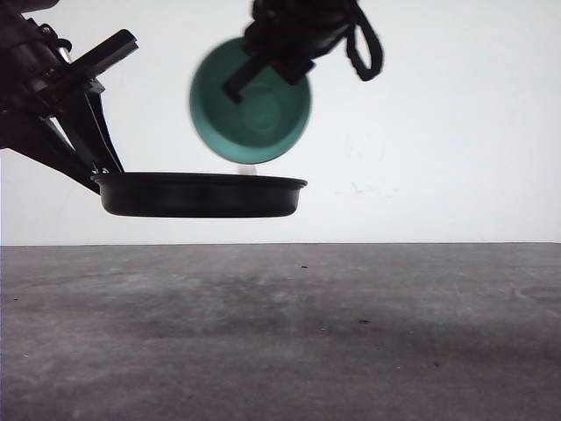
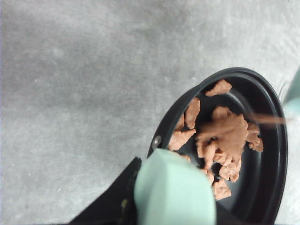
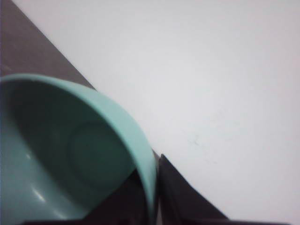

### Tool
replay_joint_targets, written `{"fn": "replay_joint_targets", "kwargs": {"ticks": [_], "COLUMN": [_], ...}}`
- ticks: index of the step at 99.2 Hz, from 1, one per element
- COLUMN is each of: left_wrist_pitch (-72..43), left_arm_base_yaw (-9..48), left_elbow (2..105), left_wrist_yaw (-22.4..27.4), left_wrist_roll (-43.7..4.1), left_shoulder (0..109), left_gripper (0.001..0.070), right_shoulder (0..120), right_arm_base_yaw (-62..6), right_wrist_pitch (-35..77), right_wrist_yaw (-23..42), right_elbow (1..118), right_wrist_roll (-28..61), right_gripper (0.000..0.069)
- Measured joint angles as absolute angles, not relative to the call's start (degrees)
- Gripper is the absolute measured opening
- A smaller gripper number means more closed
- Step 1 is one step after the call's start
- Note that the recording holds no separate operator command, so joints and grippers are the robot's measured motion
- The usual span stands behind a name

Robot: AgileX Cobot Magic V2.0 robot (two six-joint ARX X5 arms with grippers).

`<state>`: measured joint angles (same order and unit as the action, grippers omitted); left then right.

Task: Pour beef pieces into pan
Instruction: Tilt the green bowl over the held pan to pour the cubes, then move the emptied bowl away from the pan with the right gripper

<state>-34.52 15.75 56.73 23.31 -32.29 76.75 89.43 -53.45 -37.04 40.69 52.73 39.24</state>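
The black pan (image 1: pixel 202 195) hangs level in the air above the table, and my left gripper (image 1: pixel 95 172) is shut on its pale mint handle (image 2: pixel 173 192); one black finger (image 2: pixel 117 197) shows beside the handle. Reddish-brown beef pieces (image 2: pixel 225 136) lie heaped in the pan (image 2: pixel 276 187), and one blurred piece (image 2: pixel 267 120) streaks above them. The teal bowl (image 1: pixel 254 105) is tipped steeply over the pan's far side. My right gripper (image 1: pixel 263 66) is shut on its rim (image 3: pixel 152 187). The bowl's inside (image 3: pixel 70 154) looks bare.
The grey tabletop (image 1: pixel 280 333) stretches below the lifted pan with only small specks on it. A plain white wall (image 1: pixel 456 132) stands behind. The bowl's edge (image 2: pixel 293 101) shows just past the pan's rim.
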Motion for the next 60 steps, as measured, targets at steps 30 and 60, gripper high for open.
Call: {"fn": "replay_joint_targets", "kwargs": {"ticks": [30, 60], "left_wrist_pitch": [-33.65, -32.18], "left_arm_base_yaw": [15.00, 14.85], "left_elbow": [56.73, 56.73], "left_wrist_yaw": [23.03, 22.85], "left_wrist_roll": [-31.94, -31.07], "left_shoulder": [76.77, 76.77], "left_gripper": [0.0052, 0.0052], "right_shoulder": [87.39, 73.41], "right_arm_base_yaw": [-54.13, -52.53], "right_wrist_pitch": [-36.38, -31.59], "right_wrist_yaw": [36.16, 34.35], "right_elbow": [52.88, 53.47], "right_wrist_roll": [36.40, 9.10], "right_gripper": [0.0015, 0.0015]}}
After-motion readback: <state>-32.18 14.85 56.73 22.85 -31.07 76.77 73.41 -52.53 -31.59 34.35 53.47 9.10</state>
